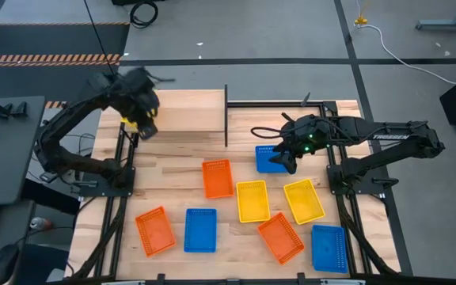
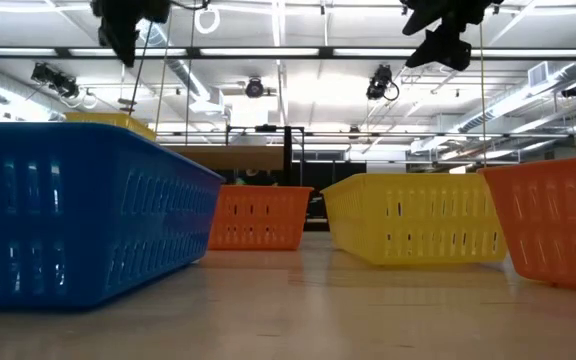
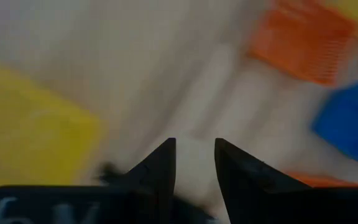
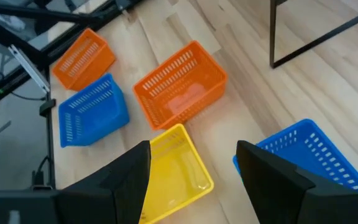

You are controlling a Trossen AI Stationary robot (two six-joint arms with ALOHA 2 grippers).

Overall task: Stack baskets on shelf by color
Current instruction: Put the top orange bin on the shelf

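Observation:
The light-wood shelf [image 1: 192, 111] stands at the table's far side. One yellow basket [image 1: 144, 127] rests on its left end, partly hidden under my left gripper [image 1: 142, 119]. That gripper [image 3: 194, 146] hovers above it, open, with nothing between its fingers; the yellow basket [image 3: 30, 137] shows off to one side. My right gripper [image 1: 283, 162] [image 4: 194, 149] hangs open above the table, beside a blue basket [image 4: 309, 155] near the shelf. Several more baskets lie on the table, bottoms down: orange [image 1: 218, 178], yellow [image 1: 252, 200], yellow [image 1: 303, 200], blue [image 1: 200, 229].
An orange basket [image 1: 155, 230] lies at the near left; another orange [image 1: 280, 236] and a blue one [image 1: 328, 248] lie at the near right. A thin black shelf leg [image 1: 226, 115] rises at the shelf's right end. Black frame rails [image 1: 121, 190] run along both table sides.

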